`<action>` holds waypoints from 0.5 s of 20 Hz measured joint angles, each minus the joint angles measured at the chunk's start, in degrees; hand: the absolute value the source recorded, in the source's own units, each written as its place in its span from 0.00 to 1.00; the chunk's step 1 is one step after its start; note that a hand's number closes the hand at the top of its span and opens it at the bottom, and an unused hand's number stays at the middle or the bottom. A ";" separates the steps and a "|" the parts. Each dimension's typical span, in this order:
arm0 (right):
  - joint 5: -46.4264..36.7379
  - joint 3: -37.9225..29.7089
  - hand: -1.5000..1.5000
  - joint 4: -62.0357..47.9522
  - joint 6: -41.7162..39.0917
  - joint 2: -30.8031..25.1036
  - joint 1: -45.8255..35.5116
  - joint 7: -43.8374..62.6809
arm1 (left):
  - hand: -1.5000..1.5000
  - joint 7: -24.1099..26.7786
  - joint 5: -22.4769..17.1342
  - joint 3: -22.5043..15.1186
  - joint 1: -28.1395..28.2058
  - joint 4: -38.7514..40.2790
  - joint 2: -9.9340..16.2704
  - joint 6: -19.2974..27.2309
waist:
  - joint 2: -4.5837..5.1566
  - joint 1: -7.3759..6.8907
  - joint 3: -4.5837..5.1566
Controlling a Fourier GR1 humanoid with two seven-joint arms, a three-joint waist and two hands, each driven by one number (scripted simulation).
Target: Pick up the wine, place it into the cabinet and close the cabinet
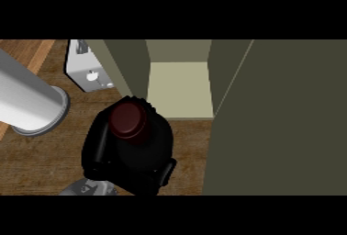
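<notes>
The wine bottle point(129, 120), black with a dark red cap, stands upright and is seen from above, just in front of the open cabinet point(177, 89). My left hand point(102, 153) is shut on the bottle: black fingers curl round its left side and the thumb round its lower right. Its grey wrist shows at the lower edge. The cabinet's pale shelf lies right behind the bottle. Its olive door point(278, 124) stands open and fills the right side of the view. My right hand is not in view.
A large pale grey cylinder point(27, 98) with a flanged end lies at the left over the wooden counter point(41, 160). A small white appliance point(88, 69) stands behind it, beside the cabinet's left wall point(125, 69).
</notes>
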State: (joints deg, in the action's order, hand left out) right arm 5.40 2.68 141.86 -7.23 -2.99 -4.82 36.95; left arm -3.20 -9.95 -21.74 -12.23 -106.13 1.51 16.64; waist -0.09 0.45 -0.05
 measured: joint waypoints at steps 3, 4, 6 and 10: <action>-0.15 0.77 0.00 -0.20 -0.18 0.34 0.51 -0.28 | 1.00 -1.20 0.64 -1.73 -5.00 2.55 -0.77 4.72 | 0.02 0.13 0.01; 0.19 -0.06 0.00 -0.26 -0.89 0.06 1.23 -0.87 | 1.00 -1.60 0.88 -1.71 -6.57 3.41 -0.92 5.74 | 0.03 0.16 0.02; 0.81 -1.56 0.00 -0.05 -1.20 -0.51 0.91 -0.40 | 1.00 -1.59 1.27 -2.50 -8.49 4.84 -1.14 8.00 | 0.03 0.19 0.01; 1.07 -1.87 0.00 -0.31 -1.21 -0.26 0.30 -0.34 | 1.00 -3.27 2.02 -3.31 -13.30 7.28 -1.36 11.83 | 0.04 0.11 0.02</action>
State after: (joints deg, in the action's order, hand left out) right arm 6.47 0.82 141.55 -8.43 -3.24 -4.52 36.61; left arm -6.46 -7.93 -25.05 -25.53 -98.86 0.15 28.47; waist -0.05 0.56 -0.03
